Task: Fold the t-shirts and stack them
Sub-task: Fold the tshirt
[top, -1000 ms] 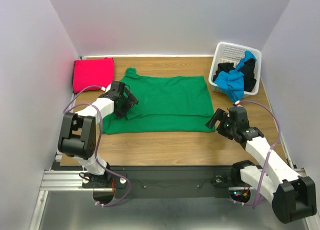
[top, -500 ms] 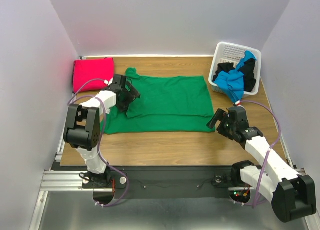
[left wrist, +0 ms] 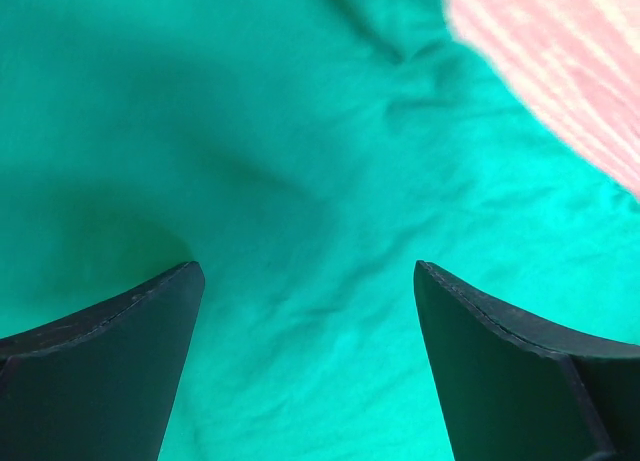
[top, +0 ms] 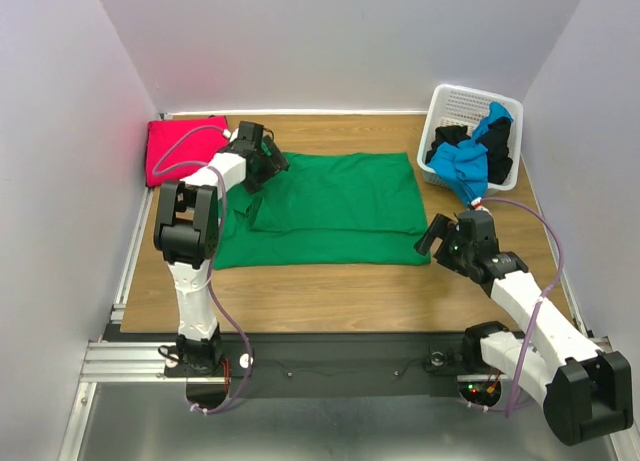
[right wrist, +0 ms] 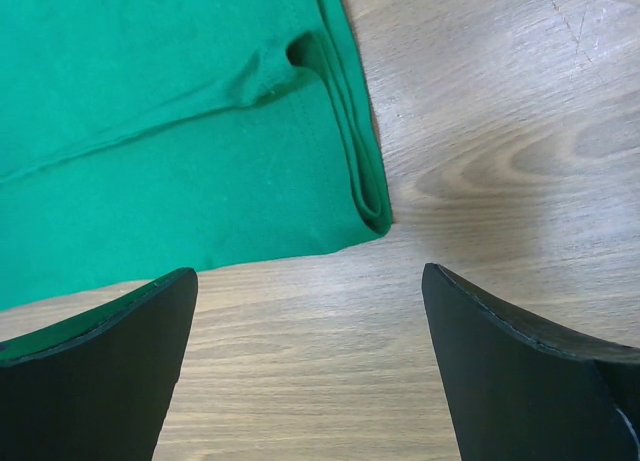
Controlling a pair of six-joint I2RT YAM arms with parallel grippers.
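Both grippers have their jaws apart, nothing clamped. Left gripper (top: 268, 162) is over the far-left part of the green t-shirt (top: 340, 201), by the sleeve. Its wrist view shows only green cloth between the fingers (left wrist: 110, 361); can't tell if they touch it. Right gripper (top: 438, 237) is low over the table (top: 330, 281), just beside the green shirt's near-right corner. Its wrist view shows the doubled hem edge and bare wood in the gap, with no contact seen. Green shirt lies flat mid-table, near side folded inward. Magenta t-shirt (top: 185, 146) is folded in the far-left corner, near the left gripper. White basket (top: 462, 103) is in the far-right corner, with the blue t-shirt (top: 468, 163) draped over its near rim and the black t-shirt (top: 448, 141) inside.
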